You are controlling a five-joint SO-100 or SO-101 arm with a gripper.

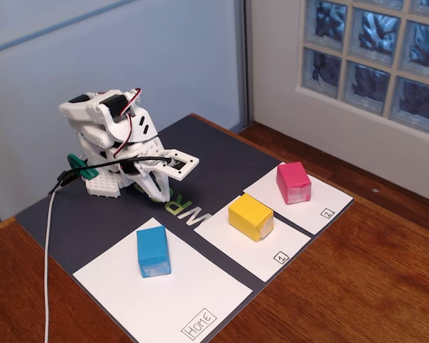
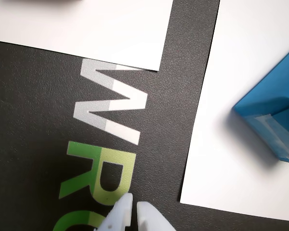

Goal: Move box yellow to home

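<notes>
Currently, blue block [image 1: 154,251] on home [image 1: 200,300], box yellow [image 1: 250,217] on sheet 1 [image 1: 286,250].

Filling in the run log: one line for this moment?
arm folded | gripper shut, empty | yellow box on sheet 1 | blue block on Home sheet

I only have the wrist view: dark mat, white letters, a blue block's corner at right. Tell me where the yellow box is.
Observer: In the fixed view the yellow box sits on the sheet marked "1", the middle of three white sheets.
Operator: Say what is on Home.
Observer: The blue block stands on the Home sheet, the largest one, left of the yellow box in that view.
Operator: Report the last sheet.
Observer: A pink block sits on the sheet marked "2", farthest right.
Operator: Give me the hand's position.
Observer: The hand is low over the dark mat behind the sheets, fingertips nearly together, holding nothing.
</notes>
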